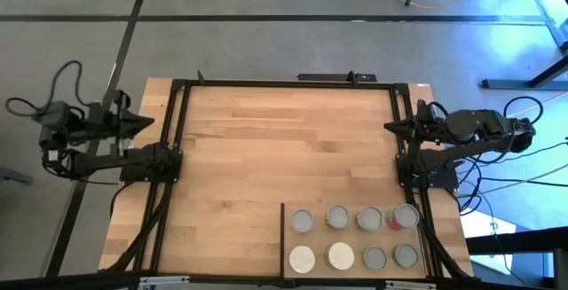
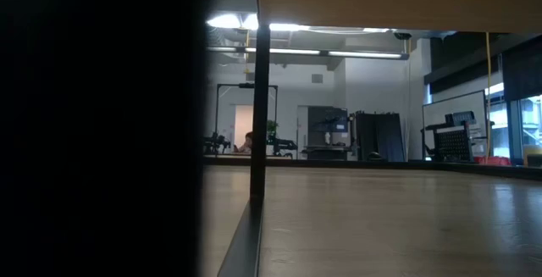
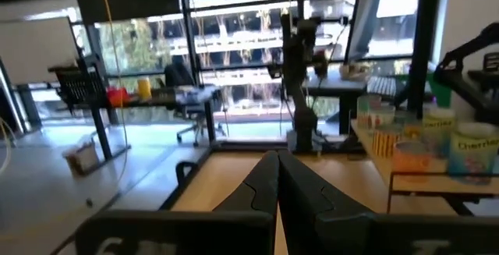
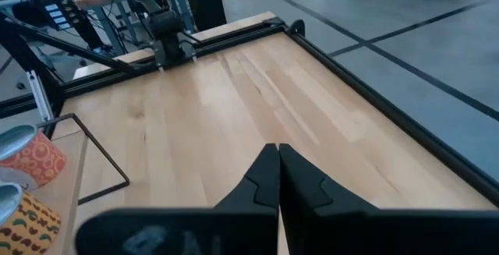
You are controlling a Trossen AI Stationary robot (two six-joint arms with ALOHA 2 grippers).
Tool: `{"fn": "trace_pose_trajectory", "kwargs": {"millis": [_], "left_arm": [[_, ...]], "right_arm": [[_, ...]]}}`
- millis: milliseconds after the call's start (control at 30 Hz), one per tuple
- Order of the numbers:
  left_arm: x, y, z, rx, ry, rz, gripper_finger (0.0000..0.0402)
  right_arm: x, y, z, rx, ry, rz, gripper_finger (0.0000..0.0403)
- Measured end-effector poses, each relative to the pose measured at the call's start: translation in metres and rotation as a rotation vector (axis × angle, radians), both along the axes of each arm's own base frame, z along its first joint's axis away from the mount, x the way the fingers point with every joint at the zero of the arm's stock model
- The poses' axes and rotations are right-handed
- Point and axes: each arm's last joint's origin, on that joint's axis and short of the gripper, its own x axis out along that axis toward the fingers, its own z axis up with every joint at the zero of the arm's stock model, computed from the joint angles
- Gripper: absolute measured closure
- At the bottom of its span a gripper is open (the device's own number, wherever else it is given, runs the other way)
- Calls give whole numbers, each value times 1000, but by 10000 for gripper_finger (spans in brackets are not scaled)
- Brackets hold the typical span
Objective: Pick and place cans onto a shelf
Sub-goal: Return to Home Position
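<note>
The left end effector (image 1: 153, 122) has its two fingers pressed together on nothing. It sits at the counter's left edge in the high view, pointing inward. The right end effector (image 1: 390, 128) mirrors it at the right edge, also pressed shut and empty, and its wrist camera looks out over bare wood. Both arms are folded up at the sides, with their elbows hanging out beyond the counter (image 1: 266, 139).

From where I stand, the placing looks finished. All eight cans (image 1: 337, 216) stand on the shelf (image 1: 283, 237) at the lower right of the high view, in two rows of four. The two whitish tops are at the left of the lower row, and the red-pink labelled can (image 1: 404, 217) is at the right end of the upper row. No can is left on the open counter.

So I'd judge the step in hand to be parking the arms, and they are still moving. What remains would be the rest of that motion, with no reach and no grasp.

The whole middle and upper part of the counter is open, bounded by the black frame (image 1: 284, 82). The tight spot is the lower right, where the right arm's base sits just above the shelf's corner and the red-pink labelled can is close by. Any swing of that arm should stay toward the top of the frame.
</note>
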Motion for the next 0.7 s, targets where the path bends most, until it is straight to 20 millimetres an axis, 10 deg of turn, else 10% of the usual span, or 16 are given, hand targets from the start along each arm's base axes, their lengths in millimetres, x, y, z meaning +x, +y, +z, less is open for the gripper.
{"fn": "trace_pose_trajectory", "kwargs": {"millis": [700], "left_arm": [[49,6,-26,6,3,-99,401]], "right_arm": [[-11,-1,-43,2,-158,68,403]]}}
